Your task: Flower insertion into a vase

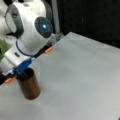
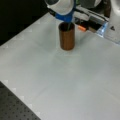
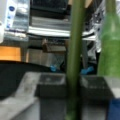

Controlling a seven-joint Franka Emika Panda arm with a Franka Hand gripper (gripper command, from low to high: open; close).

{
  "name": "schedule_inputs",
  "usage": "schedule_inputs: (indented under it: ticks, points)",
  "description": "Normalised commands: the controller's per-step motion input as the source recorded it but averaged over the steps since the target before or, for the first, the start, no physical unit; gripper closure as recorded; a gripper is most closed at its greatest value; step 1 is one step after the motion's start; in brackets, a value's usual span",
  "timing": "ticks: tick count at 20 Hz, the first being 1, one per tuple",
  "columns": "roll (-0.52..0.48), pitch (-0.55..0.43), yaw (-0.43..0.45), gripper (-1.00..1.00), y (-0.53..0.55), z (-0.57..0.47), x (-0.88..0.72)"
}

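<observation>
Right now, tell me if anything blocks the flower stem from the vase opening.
Nothing visible does. In the wrist view the tool is shut on the green stem. In both front views it sits right over the vase mouth, with the rim partly hidden; the stem's lower end is hidden there.

The Panda arm [image 1: 27,30] was glossy white with rounded joints. A dark round cap [image 1: 44,27] bore a glowing blue light. Its gripper [image 1: 21,68] showed blue parts.

One vase [image 1: 28,86], one arm [image 1: 27,30], one gripper [image 3: 72,86] with a single green stem [image 3: 75,50] in it, plus one leaf [image 3: 110,45].
</observation>
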Motion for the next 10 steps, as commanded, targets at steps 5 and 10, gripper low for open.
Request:
schedule_inputs:
  ticks: [5,10]
  points:
    - [0.025,0.107,-0.183,-1.0,0.08,-0.15,0.53]
    - [0.03,0.103,-0.173,-1.0,0.11,-0.11,0.44]
